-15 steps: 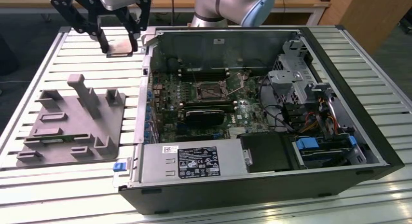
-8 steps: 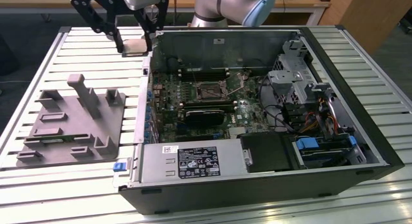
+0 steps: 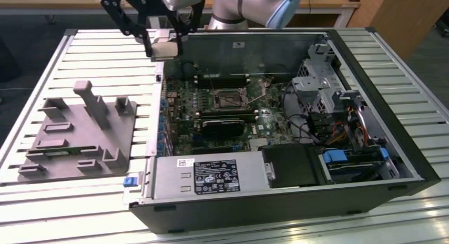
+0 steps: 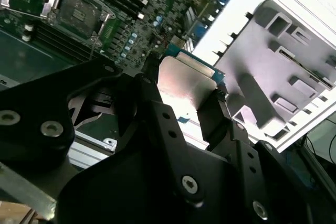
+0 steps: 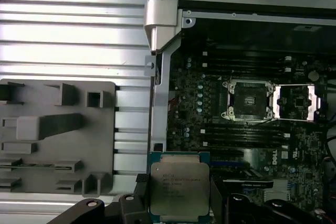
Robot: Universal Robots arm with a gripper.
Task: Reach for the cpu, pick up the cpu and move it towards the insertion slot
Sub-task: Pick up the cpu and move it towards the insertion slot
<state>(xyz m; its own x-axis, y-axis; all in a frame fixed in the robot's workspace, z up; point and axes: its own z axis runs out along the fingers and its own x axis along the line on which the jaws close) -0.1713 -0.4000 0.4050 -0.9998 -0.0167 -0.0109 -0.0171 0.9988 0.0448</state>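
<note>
In the exterior view my gripper (image 3: 167, 44) hangs high over the back corner of the open computer case (image 3: 414, 154), on the exterior view's left, shut on the cpu (image 3: 165, 49). Both wrist views show the cpu (image 4: 184, 80) (image 5: 178, 187), silver-topped with a green rim, clamped between the black fingers (image 4: 155, 103). The insertion slot (image 3: 230, 99) sits on the motherboard, below the gripper and toward the exterior view's right. It is a dark square in a silvery frame (image 5: 249, 99) (image 4: 79, 14), and its load plate (image 5: 296, 103) is swung open beside it.
A grey fixture block (image 3: 77, 133) (image 5: 52, 135) with upright posts stands on the slatted table (image 3: 84, 207) beside the case. Inside the case are a black card (image 3: 223, 127), a power supply (image 3: 203, 175), a drive cage (image 3: 323, 86) and cables.
</note>
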